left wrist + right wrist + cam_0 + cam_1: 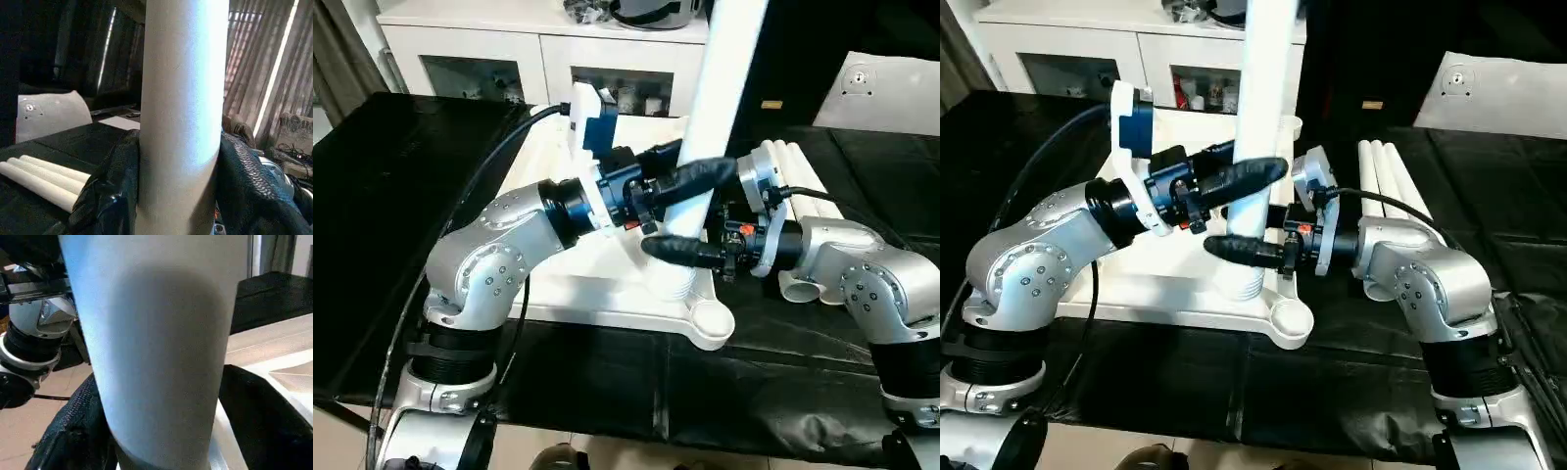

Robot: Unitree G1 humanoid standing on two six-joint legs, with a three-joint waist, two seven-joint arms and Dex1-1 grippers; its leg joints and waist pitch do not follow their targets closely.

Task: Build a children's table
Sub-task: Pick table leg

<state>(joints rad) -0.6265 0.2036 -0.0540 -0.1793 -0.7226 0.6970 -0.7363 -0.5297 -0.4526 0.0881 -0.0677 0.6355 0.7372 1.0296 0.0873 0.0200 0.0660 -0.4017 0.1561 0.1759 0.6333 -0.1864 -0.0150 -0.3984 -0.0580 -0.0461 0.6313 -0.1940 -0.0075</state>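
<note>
The children's table lies as a white tabletop [597, 294] upside down on the black work table, with a round corner socket [710, 323] at its near edge. One white leg [729, 78] stands upright in a socket near that corner. My left gripper [178, 196] reaches in from the left and is shut on this leg, its fingers [110, 196] pressing both sides. My right gripper [161, 431] comes from the right, lower on the same leg, with its fingers [264, 421] standing either side and slightly off it. Three spare legs [1386, 171] lie side by side to the right.
A white glass-door cabinet [538, 49] stands behind the work table. A white sheet [891, 83] lies at the far right on the black cover [401, 196]. My two forearms crowd the tabletop's near half.
</note>
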